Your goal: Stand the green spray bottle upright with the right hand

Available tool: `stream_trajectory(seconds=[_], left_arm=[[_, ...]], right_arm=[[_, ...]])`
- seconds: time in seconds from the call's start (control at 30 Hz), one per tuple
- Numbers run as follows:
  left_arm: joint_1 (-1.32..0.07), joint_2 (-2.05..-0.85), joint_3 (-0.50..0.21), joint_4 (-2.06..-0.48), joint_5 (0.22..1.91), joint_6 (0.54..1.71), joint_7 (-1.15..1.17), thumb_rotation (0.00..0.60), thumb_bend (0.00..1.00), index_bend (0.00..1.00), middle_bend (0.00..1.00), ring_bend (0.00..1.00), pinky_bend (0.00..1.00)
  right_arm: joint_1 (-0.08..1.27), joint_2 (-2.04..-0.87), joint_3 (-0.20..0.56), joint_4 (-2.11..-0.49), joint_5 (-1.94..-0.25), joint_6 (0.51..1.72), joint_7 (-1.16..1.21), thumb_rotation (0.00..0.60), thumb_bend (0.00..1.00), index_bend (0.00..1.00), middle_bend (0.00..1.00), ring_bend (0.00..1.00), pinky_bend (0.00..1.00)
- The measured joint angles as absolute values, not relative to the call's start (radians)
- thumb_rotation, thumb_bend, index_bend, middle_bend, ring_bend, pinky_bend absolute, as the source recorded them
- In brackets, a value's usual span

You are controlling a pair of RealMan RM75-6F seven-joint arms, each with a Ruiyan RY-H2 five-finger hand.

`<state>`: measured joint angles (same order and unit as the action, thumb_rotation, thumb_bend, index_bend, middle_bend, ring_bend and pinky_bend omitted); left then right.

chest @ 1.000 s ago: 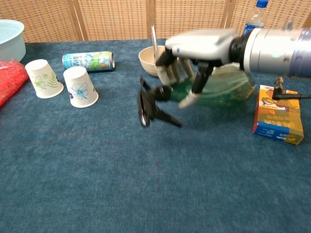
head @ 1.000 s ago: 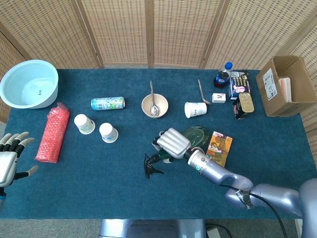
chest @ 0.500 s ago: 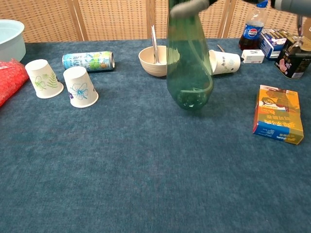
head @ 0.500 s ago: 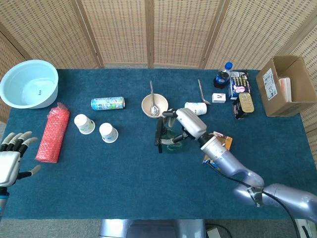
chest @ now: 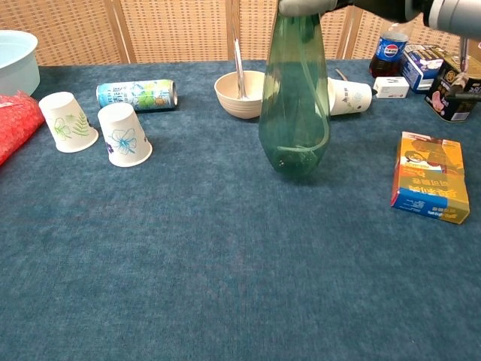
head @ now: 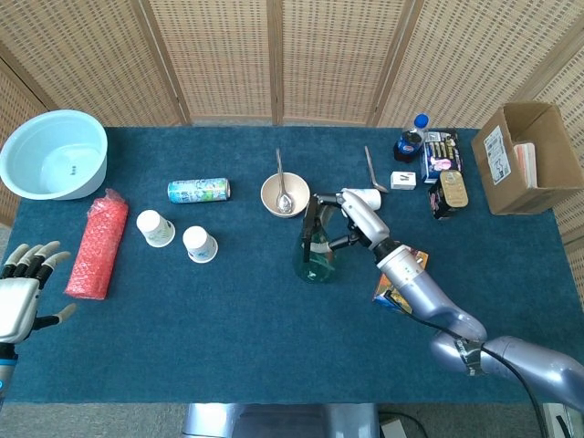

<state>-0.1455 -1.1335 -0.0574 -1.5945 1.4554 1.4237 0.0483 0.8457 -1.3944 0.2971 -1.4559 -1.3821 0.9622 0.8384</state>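
We note a blue-carpeted table [head: 182, 319] bearing a pale blue plastic basin [head: 53, 153], red mesh roll [head: 95, 244], brown cardboard box [head: 529, 157] and upright green translucent spray bottle [head: 316, 255].

A: whoa, the green spray bottle [head: 315, 258] is lying on its side a second ago, black trigger head pointing left, right next to the orange box. Now it's vertical, base down by the table.

B: yep, and it's moved up toward the bowl too. The right hand [head: 358, 217] goes from draped over the bottle's middle, low on the table, to gripping up at the neck, arm stretched further in.

A: left hand?

B: barely shifts.
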Motion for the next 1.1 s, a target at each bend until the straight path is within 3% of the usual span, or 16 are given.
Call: stream_trajectory(seconds=[0.37,1.1], left_arm=[[-0.151,-1.13,-0.058,-1.614,1.458,1.421,0.069,0.6,0.12,0.2,0.14,0.15,0.05],[-0.147,-1.126,-0.054,-1.625,1.475,1.439,0.071,0.6,0.12,0.2,0.14,0.14,0.05]], right_arm=[[0.833,-1.45,0.259,-1.329,-1.424,0.968,0.928,0.6,0.18,0.61,0.54,0.44,0.53],[0.827,-1.392,0.219,-1.364,-1.485,0.97,0.97,0.6,0.14,0.44,0.42,0.32,0.49]])
